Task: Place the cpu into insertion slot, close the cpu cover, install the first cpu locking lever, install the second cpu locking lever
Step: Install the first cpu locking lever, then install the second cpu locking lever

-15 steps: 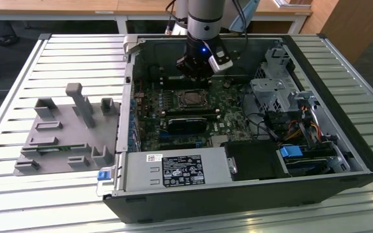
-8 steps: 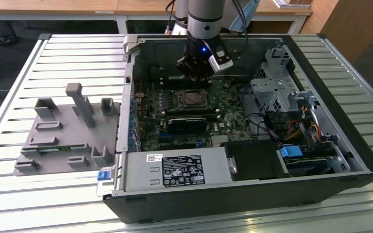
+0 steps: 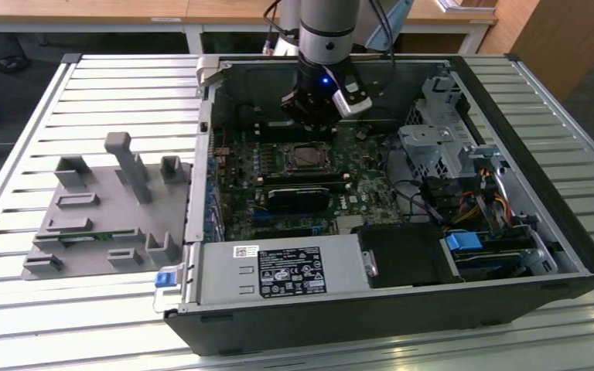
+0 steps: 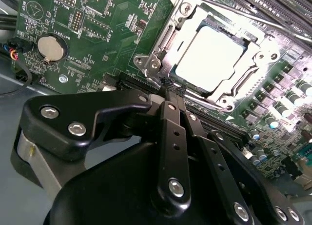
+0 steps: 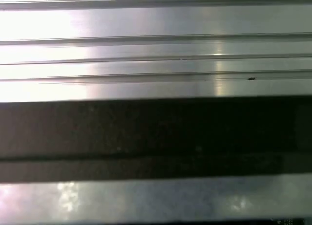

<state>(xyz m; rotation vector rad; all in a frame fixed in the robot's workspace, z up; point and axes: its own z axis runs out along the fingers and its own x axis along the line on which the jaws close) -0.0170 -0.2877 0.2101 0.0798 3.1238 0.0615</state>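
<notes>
Right now the small flat square cpu with its pale silver-grey metal top is seen lying in the insertion slot, the square black-framed socket, at the upper right of the second wrist view. The thin silver metal cpu cover is laid down around the chip, its square window framing the bright top, so the placing and the closing appear to be done. In the exterior view the socket sits at the middle of the green motherboard, inside the open black computer case, which is set on a slatted metal table.

Just beside the socket's near edge the black gripper is held low, its tips pressed together with nothing visible between them; the jaws are judged closed and empty. In the exterior view the gripper hangs just above the socket in the upper middle of the frame.

The step in hand is judged to be the first locking lever: the closed tips are poised at the socket's edge. A thin wire lever is called for here, so a small, accurate push is needed, and a slip onto the board's parts must be guarded against. Whether either lever is already latched cannot be told.

A grey plastic fixture stands at the left of the exterior view.
</notes>
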